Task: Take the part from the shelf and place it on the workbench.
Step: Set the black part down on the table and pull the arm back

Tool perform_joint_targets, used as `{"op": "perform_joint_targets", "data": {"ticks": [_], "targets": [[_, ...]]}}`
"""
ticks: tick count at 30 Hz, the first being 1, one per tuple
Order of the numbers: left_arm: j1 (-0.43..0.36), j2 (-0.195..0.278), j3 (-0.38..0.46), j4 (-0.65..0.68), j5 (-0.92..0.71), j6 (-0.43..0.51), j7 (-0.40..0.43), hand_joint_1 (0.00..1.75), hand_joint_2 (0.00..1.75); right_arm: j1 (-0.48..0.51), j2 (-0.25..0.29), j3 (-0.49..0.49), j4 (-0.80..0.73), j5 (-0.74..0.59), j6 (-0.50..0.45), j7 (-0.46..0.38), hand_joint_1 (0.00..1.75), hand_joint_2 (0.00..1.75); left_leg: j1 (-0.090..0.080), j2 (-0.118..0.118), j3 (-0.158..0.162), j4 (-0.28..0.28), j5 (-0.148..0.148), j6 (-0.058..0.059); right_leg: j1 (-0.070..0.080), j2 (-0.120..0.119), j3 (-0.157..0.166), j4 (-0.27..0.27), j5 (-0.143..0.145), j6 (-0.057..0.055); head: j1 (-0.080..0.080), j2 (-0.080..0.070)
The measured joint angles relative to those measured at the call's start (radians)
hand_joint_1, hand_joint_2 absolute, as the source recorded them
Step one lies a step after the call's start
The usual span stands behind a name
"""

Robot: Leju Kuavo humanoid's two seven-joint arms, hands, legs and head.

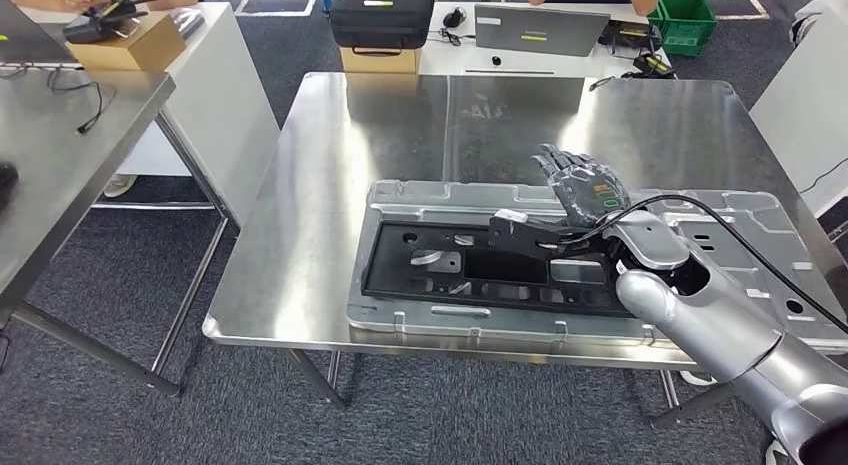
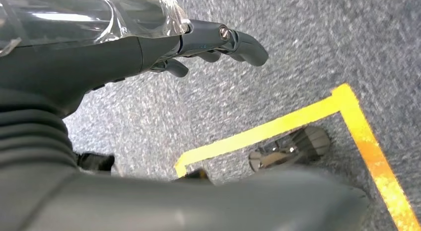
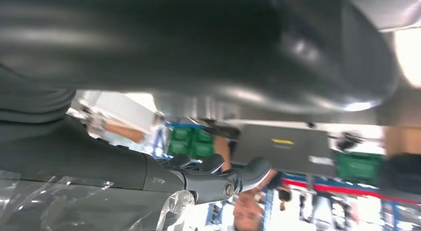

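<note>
The part, a large grey sheet-metal panel with a black inner frame, lies flat on the steel workbench. My right hand hovers over the panel's right-middle area with its fingers stretched out and apart, gripping nothing. A black bar with a white tag juts out just below the hand; I cannot tell whether it touches the hand. In the right wrist view the fingers are extended with nothing in them. My left hand hangs over the carpet, loosely extended and holding nothing.
A second steel table stands at the left. Behind it is a white table with a cardboard box. At the back are a laptop, a black case and a green crate, with people seated. Yellow floor tape runs below my left hand.
</note>
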Motion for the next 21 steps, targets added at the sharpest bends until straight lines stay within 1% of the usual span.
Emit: {"op": "perform_joint_targets", "data": {"ticks": [2, 3, 4, 5, 6, 7, 8, 9, 10, 11, 13, 14, 15, 17, 18, 19, 20, 21], "targets": [[-0.001, -0.001, 0.0, 0.0, 0.0, -0.003, -0.002, 0.0, 0.0, 0.001, -0.002, 0.0, 0.0, 0.001, 0.0, -0.001, 0.0, 0.0, 0.0, 0.0, 0.0, -0.001, 0.002, 0.002, 0.002, 0.0, -0.066, 0.145, -0.071, 0.001, 0.0, 0.0], [0.001, -0.002, 0.0, 0.0, 0.0, -0.004, -0.002, 0.0, 0.0, 0.004, -0.002, 0.0, 0.0, 0.0, 0.0, -0.001, 0.0, 0.0, 0.0, -0.001, -0.001, 0.0, 0.002, 0.002, 0.003, 0.0, -0.095, 0.206, -0.092, 0.003, 0.001, 0.0], [0.002, -0.003, 0.0, 0.0, 0.0, -0.005, -0.002, 0.0, 0.0, 0.006, -0.002, 0.001, 0.0, 0.0, 0.001, -0.001, 0.0, 0.0, 0.0, -0.001, -0.001, 0.001, 0.001, 0.001, 0.002, 0.0, -0.109, 0.234, -0.094, 0.005, 0.0, 0.0], [0.003, -0.003, 0.0, 0.0, 0.0, -0.005, -0.002, 0.0, 0.0, 0.007, -0.003, 0.001, 0.0, -0.001, 0.001, -0.001, 0.0, 0.0, 0.001, -0.002, -0.002, 0.005, -0.001, 0.0, 0.001, -0.001, -0.103, 0.219, -0.076, 0.007, 0.001, 0.0], [0.004, -0.004, 0.0, 0.0, 0.0, -0.005, -0.002, 0.0, 0.0, 0.007, -0.003, 0.001, 0.0, -0.001, 0.001, -0.001, 0.0, 0.0, 0.002, -0.002, -0.002, 0.01, -0.005, -0.003, -0.001, -0.001, -0.076, 0.164, -0.043, 0.009, 0.001, 0.0], [0.004, -0.004, 0.0, 0.0, 0.0, -0.005, -0.003, 0.0, 0.0, 0.006, -0.003, 0.001, 0.0, -0.001, 0.001, -0.001, 0.0, 0.0, 0.003, -0.003, -0.003, 0.018, -0.01, -0.008, -0.003, -0.001, -0.039, 0.088, -0.007, 0.013, 0.001, 0.0], [0.003, -0.004, 0.0, 0.0, 0.0, -0.005, -0.003, 0.0, 0.0, 0.005, -0.002, 0.001, 0.0, -0.001, 0.001, -0.001, 0.0, 0.0, 0.002, -0.003, -0.006, 0.03, -0.019, -0.014, -0.004, 0.0, -0.005, 0.021, 0.019, 0.012, 0.0, 0.0], [0.003, -0.004, 0.0, 0.0, 0.0, -0.005, -0.003, 0.0, 0.0, 0.005, -0.002, 0.001, 0.0, -0.001, 0.001, -0.001, 0.0, 0.0, 0.001, -0.003, -0.01, 0.041, -0.026, -0.019, -0.005, 0.001, 0.018, -0.026, 0.033, 0.01, 0.0, 0.0], [0.002, -0.004, 0.0, 0.0, 0.0, -0.005, -0.003, 0.0, 0.0, 0.006, -0.002, 0.001, 0.0, -0.001, 0.001, -0.001, 0.0, 0.0, -0.001, -0.003, -0.014, 0.049, -0.031, -0.023, -0.005, 0.003, 0.029, -0.049, 0.036, 0.005, -0.001, 0.0], [0.002, -0.004, 0.0, 0.0, 0.0, -0.005, -0.003, 0.0, 0.0, 0.006, -0.002, 0.001, 0.0, -0.001, 0.001, -0.001, 0.0, 0.0, -0.002, -0.003, -0.018, 0.053, -0.034, -0.025, -0.002, 0.004, 0.029, -0.052, 0.034, -0.003, -0.001, 0.0], [0.003, -0.003, 0.0, 0.0, 0.0, -0.006, -0.003, 0.0, 0.0, 0.006, -0.003, 0.001, -0.001, -0.001, 0.0, -0.001, 0.0, 0.0, 0.001, -0.003, -0.022, 0.061, -0.041, -0.03, -0.004, 0.004, 0.026, -0.052, 0.036, -0.013, -0.001, 0.0], [0.003, -0.002, 0.0, 0.0, 0.0, -0.006, -0.004, 0.0, 0.0, 0.006, -0.003, 0.001, -0.001, -0.001, 0.0, -0.001, 0.0, 0.0, 0.003, -0.003, -0.033, 0.087, -0.057, -0.036, -0.006, 0.004, 0.026, -0.052, 0.037, -0.017, -0.001, 0.0], [0.002, -0.002, 0.0, 0.0, -0.001, -0.006, -0.004, 0.0, 0.0, 0.005, -0.003, 0.001, -0.001, -0.001, 0.0, -0.001, 0.0, 0.0, 0.006, -0.003, -0.054, 0.134, -0.084, -0.043, -0.008, 0.004, 0.026, -0.053, 0.038, -0.02, -0.002, 0.0], [0.002, -0.002, 0.0, 0.0, -0.001, -0.007, -0.005, 0.0, 0.0, 0.005, -0.003, 0.0, -0.002, 0.0, 0.0, -0.001, 0.0, 0.0, 0.014, -0.003, -0.123, 0.28, -0.15, -0.058, -0.009, 0.003, 0.025, -0.053, 0.038, -0.022, -0.003, 0.0], [0.003, -0.002, 0.0, 0.0, -0.001, -0.007, -0.005, 0.0, 0.0, 0.005, -0.003, 0.001, -0.002, 0.001, 0.0, -0.001, 0.0, 0.0, 0.018, -0.003, -0.155, 0.344, -0.17, -0.062, -0.009, 0.003, 0.025, -0.053, 0.038, -0.022, -0.003, 0.0], [0.003, -0.002, 0.0, 0.0, -0.001, -0.007, -0.005, 0.0, 0.0, 0.005, -0.003, 0.001, -0.002, 0.001, 0.0, -0.001, 0.0, 0.0, 0.019, -0.003, -0.173, 0.376, -0.174, -0.062, -0.008, 0.003, 0.025, -0.053, 0.037, -0.022, -0.003, 0.0], [0.003, -0.002, 0.0, 0.0, -0.001, -0.008, -0.005, 0.0, 0.0, 0.005, -0.003, 0.001, -0.002, 0.001, 0.0, -0.001, 0.0, 0.0, 0.019, -0.003, -0.172, 0.367, -0.159, -0.059, -0.008, 0.004, 0.026, -0.053, 0.037, -0.022, -0.003, 0.0], [0.003, -0.002, 0.0, 0.0, -0.001, -0.009, -0.005, 0.0, 0.0, 0.005, -0.002, 0.001, -0.003, 0.001, 0.0, -0.001, 0.0, 0.0, 0.017, -0.003, -0.152, 0.316, -0.128, -0.053, -0.006, 0.005, 0.027, -0.053, 0.037, -0.022, -0.003, 0.0]]}}
